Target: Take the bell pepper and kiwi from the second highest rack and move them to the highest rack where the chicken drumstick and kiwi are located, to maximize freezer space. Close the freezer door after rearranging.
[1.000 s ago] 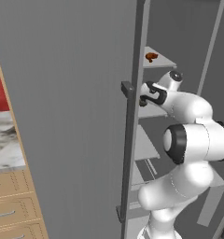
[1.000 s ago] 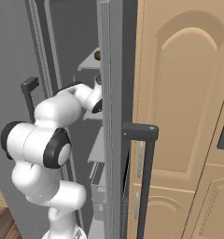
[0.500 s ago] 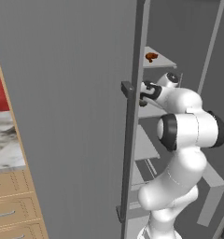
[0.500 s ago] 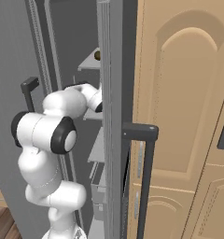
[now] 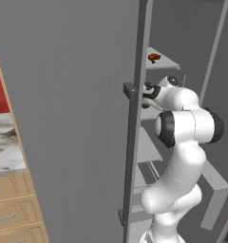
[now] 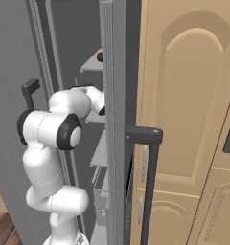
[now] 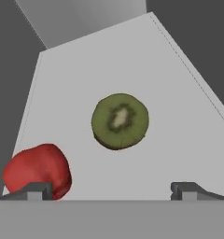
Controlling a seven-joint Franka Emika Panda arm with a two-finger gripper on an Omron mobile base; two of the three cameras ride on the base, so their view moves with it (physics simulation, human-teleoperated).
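My gripper (image 7: 111, 189) is spread wide with nothing between its fingertips, hovering low over the second highest rack (image 7: 179, 93). A cut kiwi (image 7: 120, 121) lies flat near the middle of that shelf, green face up. The bell pepper (image 7: 37, 171) sits near the shelf's edge, just behind my one fingertip (image 7: 33, 190). Above, the chicken drumstick (image 5: 154, 58) rests on the highest rack (image 5: 167, 60). The freezer door (image 5: 68, 118) stands open beside my arm.

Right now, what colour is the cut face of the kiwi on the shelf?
Green with a pale centre, on the kiwi, clearest in the hand view.
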